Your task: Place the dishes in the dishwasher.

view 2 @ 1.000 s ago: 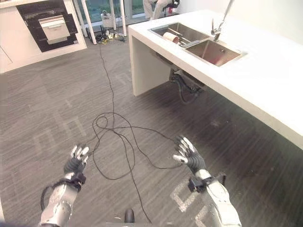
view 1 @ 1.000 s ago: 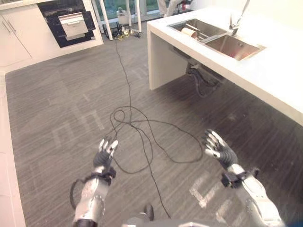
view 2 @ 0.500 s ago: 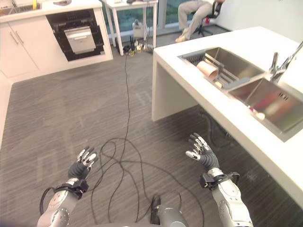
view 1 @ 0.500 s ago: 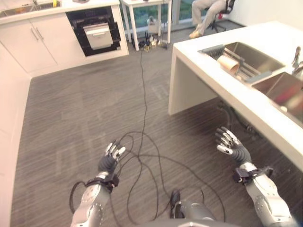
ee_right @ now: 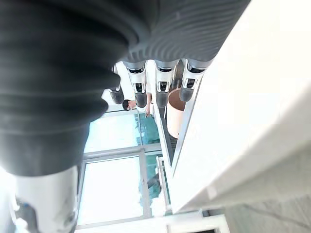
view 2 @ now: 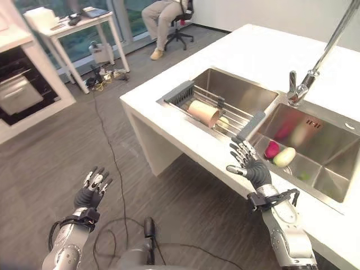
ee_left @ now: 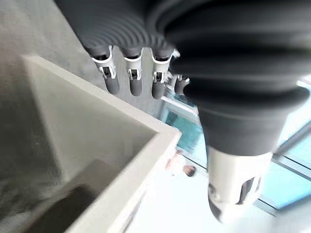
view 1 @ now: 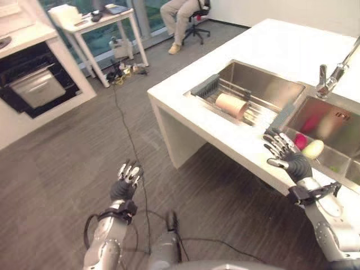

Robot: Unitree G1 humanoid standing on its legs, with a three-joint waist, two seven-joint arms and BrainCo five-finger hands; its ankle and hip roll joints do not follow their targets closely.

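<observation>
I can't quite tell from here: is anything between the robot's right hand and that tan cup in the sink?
In the right eye view, only the bare white counter edge, the rack's wires and a small yellow-green item separate the open right hand from the cup.

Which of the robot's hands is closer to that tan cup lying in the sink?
Right. The right hand hovers by the counter edge near the cup; the left hand hangs over the floor.

A seated person (view 1: 181,12) and a white side table (view 1: 94,23) stand beyond the counter (view 1: 270,45).
</observation>
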